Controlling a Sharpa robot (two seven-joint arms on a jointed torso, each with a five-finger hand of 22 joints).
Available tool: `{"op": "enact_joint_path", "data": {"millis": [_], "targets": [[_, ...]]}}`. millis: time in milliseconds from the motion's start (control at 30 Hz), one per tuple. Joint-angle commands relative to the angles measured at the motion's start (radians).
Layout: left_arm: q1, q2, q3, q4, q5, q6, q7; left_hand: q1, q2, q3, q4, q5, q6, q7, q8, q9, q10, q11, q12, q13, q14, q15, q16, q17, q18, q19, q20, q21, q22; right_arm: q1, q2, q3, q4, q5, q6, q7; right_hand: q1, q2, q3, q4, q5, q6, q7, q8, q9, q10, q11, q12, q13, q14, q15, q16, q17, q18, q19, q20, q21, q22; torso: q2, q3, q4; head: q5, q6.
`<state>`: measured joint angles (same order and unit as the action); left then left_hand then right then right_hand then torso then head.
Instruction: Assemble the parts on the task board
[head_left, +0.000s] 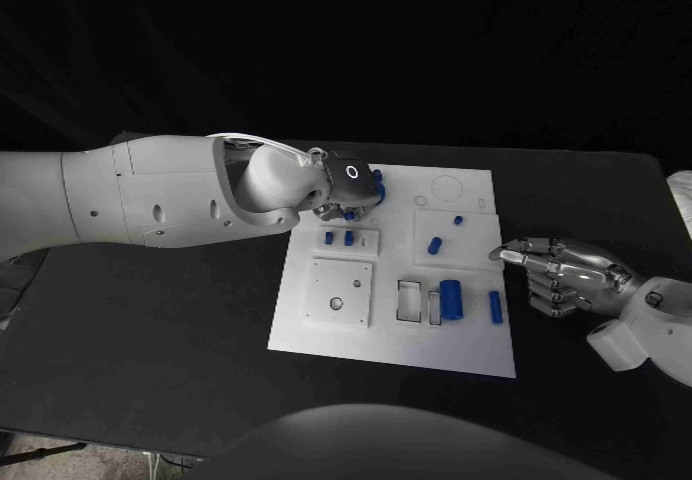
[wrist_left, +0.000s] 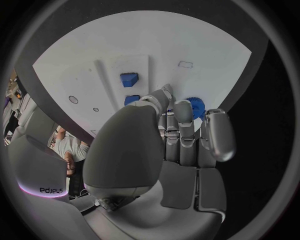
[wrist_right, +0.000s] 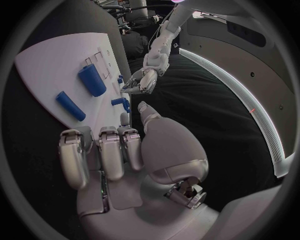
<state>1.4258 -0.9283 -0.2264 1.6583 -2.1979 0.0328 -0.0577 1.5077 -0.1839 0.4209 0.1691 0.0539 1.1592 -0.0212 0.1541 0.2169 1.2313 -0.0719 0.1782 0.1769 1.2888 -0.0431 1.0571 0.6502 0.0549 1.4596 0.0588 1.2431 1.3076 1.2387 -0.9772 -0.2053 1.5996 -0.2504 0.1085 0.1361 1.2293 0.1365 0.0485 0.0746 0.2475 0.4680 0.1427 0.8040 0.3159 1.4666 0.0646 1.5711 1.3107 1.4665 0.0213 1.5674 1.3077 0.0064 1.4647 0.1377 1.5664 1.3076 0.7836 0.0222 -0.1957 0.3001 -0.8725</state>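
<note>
A black tabletop (head_left: 159, 330) carries the white task board (head_left: 476, 350) at its centre. Nearest, toward five o'clock, a large blue cylinder (head_left: 451, 299) and a slimmer blue peg (head_left: 495, 307) lie on the board; at three o'clock the right hand (head_left: 565, 276) hovers beside its edge, fingers curled on nothing. Two small blue pieces (head_left: 339, 239) stand mid-board and a short peg (head_left: 436, 243) lies right of them. At the far edge, toward eleven o'clock, the left hand (head_left: 340, 190) reaches a blue toothed part (wrist_left: 196, 106); whether its fingers (wrist_left: 215, 132) grip it I cannot tell. Seating it probably wants a level, slow press. The arm itself screens the spot from above.
</note>
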Motion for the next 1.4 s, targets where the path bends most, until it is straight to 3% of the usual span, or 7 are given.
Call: {"op": "enact_joint_path", "data": {"millis": [33,667,1167,1300,1400], "targets": [[-0.002,-0.005,-0.002,0.003,0.011,-0.011,0.012,-0.001,-0.005,-0.002,-0.005,-0.006,-0.011,0.002,0.001,0.001,0.007,0.003,0.003,0.001,-0.007,0.002,0.002,0.000,0.008,-0.003,0.006,0.000,0.178,-0.002,0.002,0.000,0.000,-0.001,0.024,-0.003,0.010,0.003,0.002,-0.006,0.004,0.007,0.004,-0.003,-0.001,0.104,0.003,0.000,0.260,0.104,-0.001,0.003,0.263,-0.006,0.106,-0.005,0.004,0.263,0.000,-0.0005,0.0002,0.002,0.000],[-0.002,-0.021,-0.002,0.008,0.013,-0.033,-0.014,-0.001,-0.009,0.002,-0.017,-0.005,-0.117,-0.017,-0.023,-0.006,-0.012,-0.003,-0.009,0.001,-0.013,0.001,-0.003,-0.015,0.009,-0.005,0.006,-0.006,0.177,-0.004,0.003,0.000,-0.003,-0.001,0.030,-0.011,0.010,0.003,0.002,-0.007,0.004,0.008,0.004,-0.003,-0.002,0.104,0.004,0.000,0.260,0.104,-0.001,0.003,0.263,-0.006,0.106,-0.005,0.004,0.263,0.000,-0.0002,0.0004,0.005,0.000],[-0.002,-0.034,-0.002,0.014,0.013,-0.073,-0.023,0.006,-0.010,0.009,-0.025,-0.005,-0.130,-0.020,-0.022,-0.005,-0.016,-0.004,-0.011,0.001,-0.017,0.001,-0.009,-0.025,0.009,-0.006,0.006,-0.009,0.176,-0.005,0.003,0.000,-0.005,-0.001,0.031,-0.017,0.013,0.003,0.003,-0.009,0.004,0.009,0.004,-0.003,-0.002,0.104,0.004,0.000,0.260,0.104,-0.001,0.003,0.263,-0.006,0.106,-0.005,0.004,0.263,0.000,0.0000,-0.0001,0.006,0.000],[-0.002,-0.041,-0.002,0.016,0.007,-0.109,-0.037,-0.003,-0.006,0.013,-0.019,-0.005,-0.134,-0.020,-0.020,-0.004,-0.021,-0.004,-0.013,0.001,-0.016,0.002,-0.008,-0.024,0.009,-0.005,0.006,-0.008,0.177,-0.006,0.003,0.000,-0.005,-0.001,0.031,-0.018,0.014,0.003,0.003,-0.010,0.004,0.009,0.004,-0.003,-0.003,0.104,0.004,0.000,0.260,0.104,-0.001,0.003,0.263,-0.006,0.106,-0.005,0.004,0.263,0.001,0.0000,0.0001,0.007,0.000],[-0.002,-0.050,-0.001,0.020,0.003,-0.173,-0.047,-0.019,0.000,0.016,-0.006,-0.006,-0.134,-0.020,-0.014,-0.002,-0.029,-0.005,-0.016,0.001,-0.012,0.004,-0.004,-0.020,0.008,-0.004,0.006,-0.005,0.178,-0.006,0.002,0.000,-0.004,-0.001,0.029,-0.017,0.014,0.003,0.003,-0.010,0.004,0.009,0.004,-0.003,-0.003,0.104,0.004,0.000,0.260,0.104,-0.001,0.003,0.263,-0.006,0.106,-0.005,0.004,0.263,0.001,-0.0006,-0.0002,0.005,0.000]]}}
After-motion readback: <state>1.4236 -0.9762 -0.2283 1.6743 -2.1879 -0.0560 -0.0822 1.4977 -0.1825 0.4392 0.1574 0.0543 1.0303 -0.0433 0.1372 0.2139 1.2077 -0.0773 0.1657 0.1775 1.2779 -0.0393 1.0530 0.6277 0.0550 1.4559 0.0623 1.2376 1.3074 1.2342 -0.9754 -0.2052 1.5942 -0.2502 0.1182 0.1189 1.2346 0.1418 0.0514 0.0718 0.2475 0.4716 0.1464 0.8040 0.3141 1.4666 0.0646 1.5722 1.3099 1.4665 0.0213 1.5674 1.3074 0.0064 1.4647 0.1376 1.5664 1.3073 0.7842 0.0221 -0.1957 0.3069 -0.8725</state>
